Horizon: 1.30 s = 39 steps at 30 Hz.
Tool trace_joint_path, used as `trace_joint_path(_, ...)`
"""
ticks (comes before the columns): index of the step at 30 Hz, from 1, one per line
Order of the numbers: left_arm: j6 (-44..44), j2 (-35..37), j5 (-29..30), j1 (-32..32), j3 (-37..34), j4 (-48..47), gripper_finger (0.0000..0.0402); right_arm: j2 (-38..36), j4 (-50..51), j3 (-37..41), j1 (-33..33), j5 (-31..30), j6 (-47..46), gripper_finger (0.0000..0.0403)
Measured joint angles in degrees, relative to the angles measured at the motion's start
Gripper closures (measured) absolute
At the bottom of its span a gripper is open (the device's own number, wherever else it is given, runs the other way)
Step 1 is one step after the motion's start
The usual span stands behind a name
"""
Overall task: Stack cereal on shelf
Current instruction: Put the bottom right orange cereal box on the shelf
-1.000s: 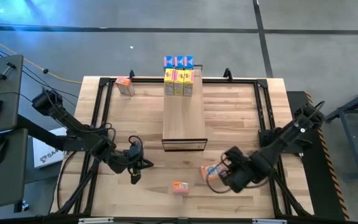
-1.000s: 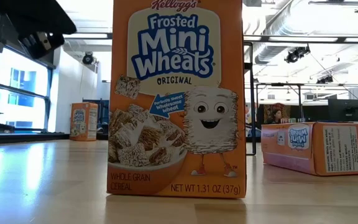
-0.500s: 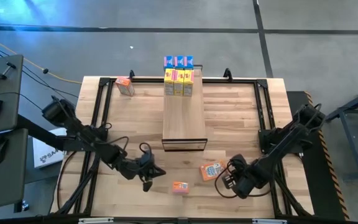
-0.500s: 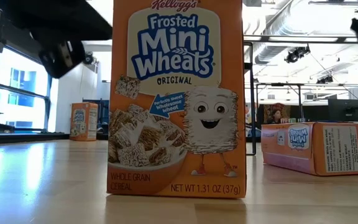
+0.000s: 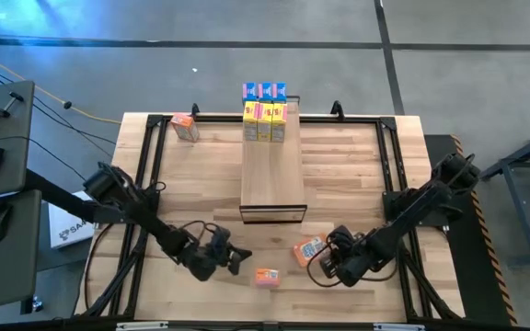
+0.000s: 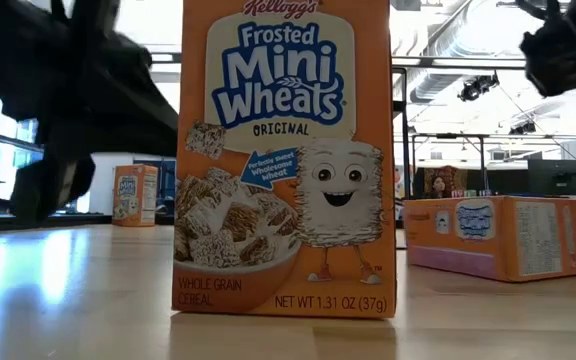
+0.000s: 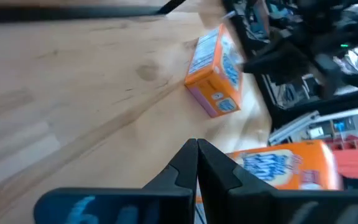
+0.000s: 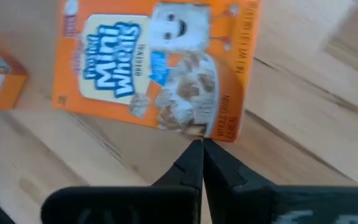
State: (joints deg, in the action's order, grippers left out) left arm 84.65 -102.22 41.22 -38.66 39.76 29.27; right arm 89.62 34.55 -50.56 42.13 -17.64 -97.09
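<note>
Both claws closed, beside near-edge orange boxes [image 5: 266,277].

You have an upright orange Frosted Mini Wheats box [image 6: 286,160] filling the middle of the frame, standing on the table [image 6: 78,300]. At right, a second orange box [image 6: 503,235] lies on its side. Far off at left stands a small orange box [image 6: 134,195]. A dark, blurred arm [image 6: 63,95] fills the upper left, and another dark arm part [image 6: 566,48] shows in the upper right corner.
</note>
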Motion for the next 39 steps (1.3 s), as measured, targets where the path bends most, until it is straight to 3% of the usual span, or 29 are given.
trace_joint_path(6, 0.5, -5.3, -0.3, 0.8, 5.0, -1.6, 0.0402, 0.0, -12.1, 0.0, -3.8, 0.3, 11.5, 0.0403)
trace_joint_path(11, 0.1, -7.3, -2.0, 2.2, 7.7, -3.5, 0.0401, -0.4, -14.3, 0.0, -6.3, 3.3, 17.5, 0.0403)
trace_joint_path(14, -0.9, -7.0, -2.8, 2.7, 7.7, -4.4, 0.0402, -2.8, -8.2, -1.9, -6.6, 3.7, 18.1, 0.0403)
trace_joint_path(19, -3.2, -6.8, -4.1, 3.7, 7.7, -4.0, 0.0402, -6.2, 14.3, -6.5, -6.0, 3.6, 15.7, 0.0403)
trace_joint_path(21, -4.0, -6.8, -5.0, 4.1, 7.8, -3.7, 0.0402, -6.3, 18.1, -5.2, -6.0, 5.0, 14.5, 0.0403)
trace_joint_path(26, -5.7, -6.8, -6.4, 5.4, 7.7, -3.6, 0.0401, -6.0, 6.7, 1.2, -6.1, 9.3, 13.4, 0.0403)
trace_joint_path(34, -5.8, -6.8, -6.7, 6.0, 7.7, -3.9, 0.0401, -6.0, -9.1, 3.6, -8.6, 7.8, 17.9, 0.0403)
trace_joint_path(37, -5.8, -6.8, -6.5, 6.0, 7.7, -3.8, 0.0402, -6.0, -7.6, 1.8, -9.2, 8.7, 21.8, 0.0403)
trace_joint_path(39, -5.8, -6.8, -6.2, 5.8, 7.7, -3.8, 0.0401, -6.1, -1.0, -0.8, -9.3, 8.6, 22.4, 0.0403)
